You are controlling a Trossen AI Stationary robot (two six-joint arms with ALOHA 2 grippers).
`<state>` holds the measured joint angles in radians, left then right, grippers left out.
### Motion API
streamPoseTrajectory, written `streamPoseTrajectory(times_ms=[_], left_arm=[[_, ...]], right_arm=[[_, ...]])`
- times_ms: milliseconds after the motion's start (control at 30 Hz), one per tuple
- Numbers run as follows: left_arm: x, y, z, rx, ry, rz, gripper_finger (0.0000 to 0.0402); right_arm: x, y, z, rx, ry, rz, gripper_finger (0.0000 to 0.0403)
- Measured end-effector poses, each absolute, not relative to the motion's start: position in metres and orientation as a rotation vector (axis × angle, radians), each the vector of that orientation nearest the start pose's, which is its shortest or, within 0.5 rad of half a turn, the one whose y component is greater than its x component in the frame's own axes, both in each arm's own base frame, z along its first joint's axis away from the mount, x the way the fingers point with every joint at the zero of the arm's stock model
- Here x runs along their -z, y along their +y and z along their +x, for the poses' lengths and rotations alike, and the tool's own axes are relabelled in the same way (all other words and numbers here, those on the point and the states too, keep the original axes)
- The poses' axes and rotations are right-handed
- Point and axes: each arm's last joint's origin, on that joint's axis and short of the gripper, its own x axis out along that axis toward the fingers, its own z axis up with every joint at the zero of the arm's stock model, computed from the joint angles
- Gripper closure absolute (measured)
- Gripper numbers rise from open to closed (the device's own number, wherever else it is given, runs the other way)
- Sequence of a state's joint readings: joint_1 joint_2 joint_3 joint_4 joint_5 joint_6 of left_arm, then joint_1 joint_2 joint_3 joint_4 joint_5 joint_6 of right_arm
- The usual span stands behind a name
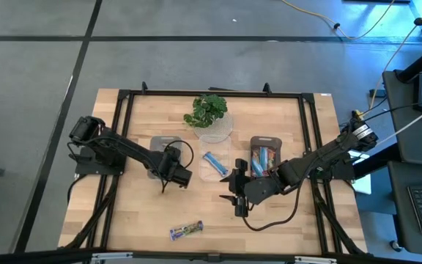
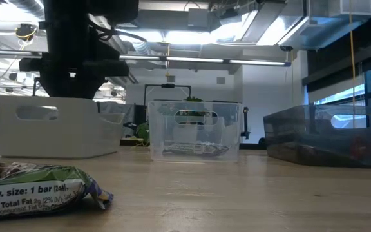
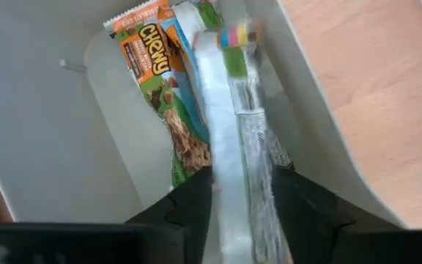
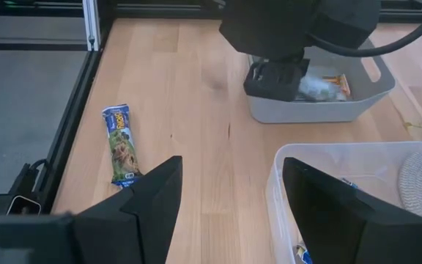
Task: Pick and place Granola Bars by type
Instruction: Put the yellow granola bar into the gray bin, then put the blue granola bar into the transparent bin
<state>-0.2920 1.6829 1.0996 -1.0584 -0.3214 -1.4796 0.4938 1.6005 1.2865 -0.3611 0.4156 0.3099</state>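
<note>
- Left gripper (image 3: 240, 202), over the white opaque plastic bin (image 3: 42, 147), pinches a shiny silvery-wrapped bar (image 3: 229, 147) above the orange-and-green wrapped Chewy bars (image 3: 160, 81) already lying inside.
- Loose purple-and-green wrapped bar (image 1: 185, 231) lies alone on the wooden table (image 1: 123, 213) near its front edge; thin, light and probably slippery, so best pinched across its short width at mid-length.
- Right gripper (image 4: 229, 194) hangs with fingers spread beside the clear plastic bin (image 4: 321, 158), empty.

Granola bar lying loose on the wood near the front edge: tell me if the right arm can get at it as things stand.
Probably yes. The loose granola bar lies alone on bare wood, nothing on or beside it, and the right gripper hangs open, empty, pointed that way. The left gripper holds another bar over the white bin.
</note>
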Motion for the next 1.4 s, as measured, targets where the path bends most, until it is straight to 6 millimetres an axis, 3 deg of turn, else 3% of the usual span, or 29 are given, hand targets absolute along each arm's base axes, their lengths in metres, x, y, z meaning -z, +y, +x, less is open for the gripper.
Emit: streamPoseTrajectory(times_ms=[167, 333, 600, 800, 1167, 1400], left_arm=[[-0.188, -0.071, 0.269, -1.076, 1.174, -0.647, 0.0217], [-0.203, -0.066, 0.261, -1.069, 1.163, -0.671, 0.0185], [-0.248, -0.074, 0.238, -0.946, 0.910, -0.649, 0.0182], [-0.269, -0.091, 0.227, -0.746, 0.821, -0.564, 0.0187], [-0.272, -0.136, 0.245, -0.140, 0.861, -0.239, 0.0190], [-0.260, -0.162, 0.262, -0.018, 0.793, -0.196, 0.0192]], right_arm=[[-0.290, 0.158, 0.316, -0.003, 0.616, 0.013, 0.0164], [-0.290, 0.157, 0.317, -0.021, 0.622, 0.019, 0.0164], [-0.286, 0.157, 0.320, -0.019, 0.630, 0.012, 0.0164], [-0.277, 0.160, 0.325, -0.005, 0.640, 0.008, 0.0164], [-0.275, 0.160, 0.327, 0.054, 0.630, 0.129, 0.0164], [-0.275, 0.160, 0.326, 0.062, 0.630, 0.152, 0.0164]])
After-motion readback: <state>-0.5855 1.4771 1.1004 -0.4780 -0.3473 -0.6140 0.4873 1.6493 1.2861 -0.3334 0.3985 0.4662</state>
